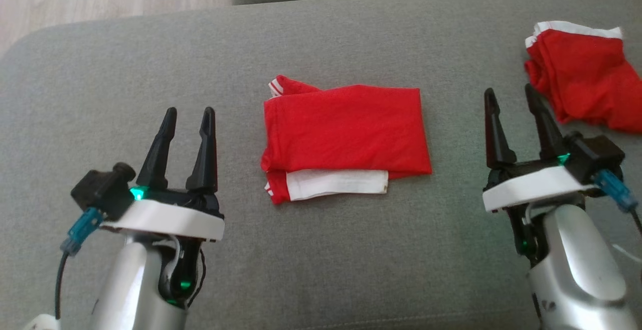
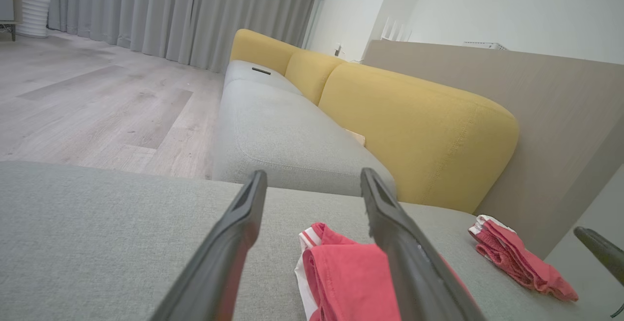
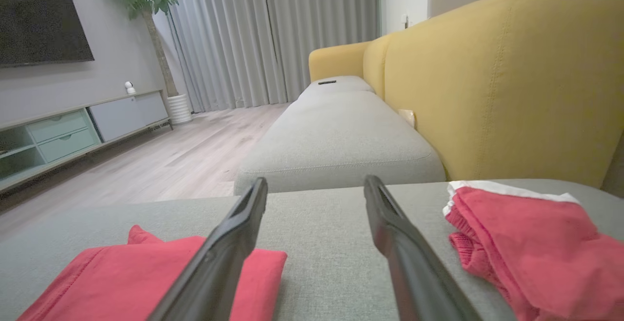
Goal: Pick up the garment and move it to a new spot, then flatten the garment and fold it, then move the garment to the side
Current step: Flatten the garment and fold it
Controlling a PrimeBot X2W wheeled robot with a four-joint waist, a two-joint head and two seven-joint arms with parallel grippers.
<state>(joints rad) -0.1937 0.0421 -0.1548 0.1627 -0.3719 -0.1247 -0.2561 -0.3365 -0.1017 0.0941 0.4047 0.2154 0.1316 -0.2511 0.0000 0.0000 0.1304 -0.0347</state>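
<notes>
A red garment with white trim lies folded into a neat rectangle in the middle of the grey cushion. It also lies low in the left wrist view and at the lower left of the right wrist view. My left gripper hovers open to the left of it, empty. To its right my right gripper is open too, holding nothing. The left gripper's dark fingers frame the garment's near corner. Through the right gripper I see bare cushion.
A second red garment with a white band lies folded at the cushion's far right, also seen from the right wrist. Beyond stand a yellow sofa back, another grey seat and wooden floor.
</notes>
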